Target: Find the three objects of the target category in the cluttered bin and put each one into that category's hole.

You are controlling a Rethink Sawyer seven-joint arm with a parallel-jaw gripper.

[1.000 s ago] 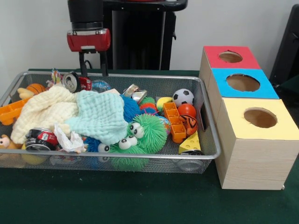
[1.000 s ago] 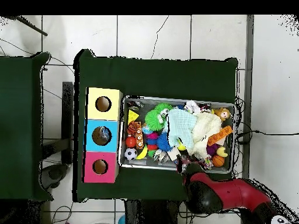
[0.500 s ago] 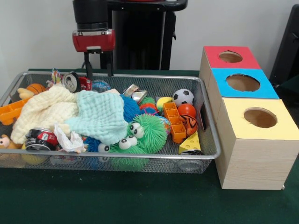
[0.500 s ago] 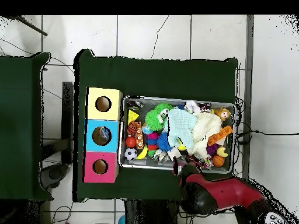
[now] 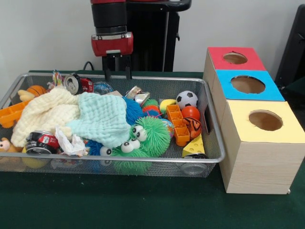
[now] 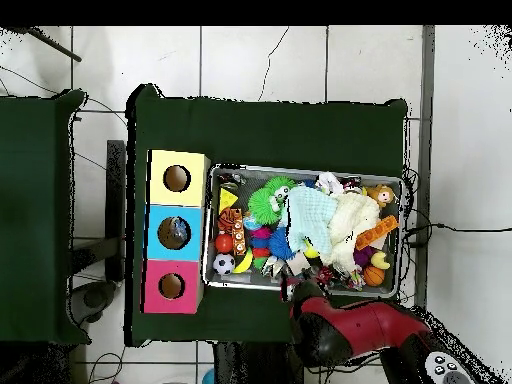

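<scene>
A wire mesh bin point(image 5: 209, 119) sits on a dark green bench point(image 5: 143, 205), packed with clutter: a soccer ball point(image 5: 187, 99) and an orange ball point(image 5: 190, 112) near the bin's right wall, a green fuzzy toy with googly eyes point(image 5: 145, 136) in the middle, a pale blue cloth point(image 5: 102, 117) and a cream cloth point(image 5: 45, 112) further left, and crushed cans point(image 5: 72, 83). Just right of the bin stand three boxes with round holes (red point(image 5: 234, 57), blue point(image 5: 248, 84), yellow point(image 5: 265, 120)). The gripper point(image 5: 116, 72) hangs above the bin's far rim, jaws apart and empty.
</scene>
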